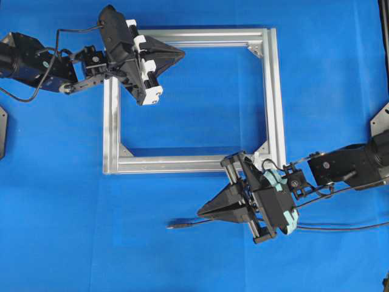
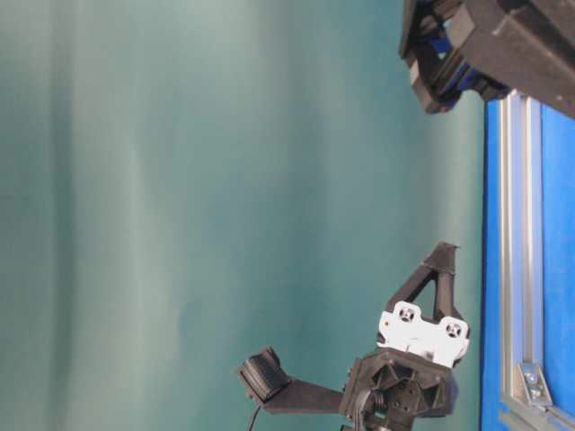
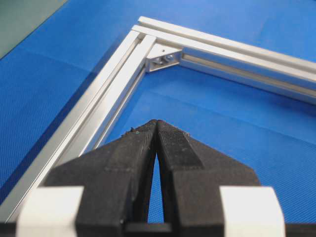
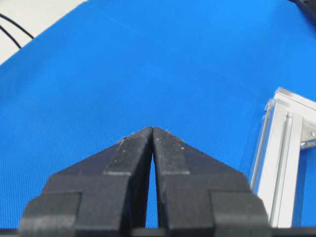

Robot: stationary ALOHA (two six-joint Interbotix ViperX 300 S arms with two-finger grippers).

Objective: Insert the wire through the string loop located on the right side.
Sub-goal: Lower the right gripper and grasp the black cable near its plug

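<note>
Wire [image 1: 182, 224] lies on the cloth beside the empty, closed right tool [image 1: 200, 213]; left tool [image 1: 181, 55] closed.

I have the left end effector [image 1: 180, 55] reaching in from the upper left of the overhead view, its fingertips [image 3: 156, 129] pressed together and holding nothing. My right end effector [image 1: 201, 212] comes in from the lower right, pointing leftward, its fingertips [image 4: 152, 132] likewise closed and empty. Both hang clear of the desk.
</note>
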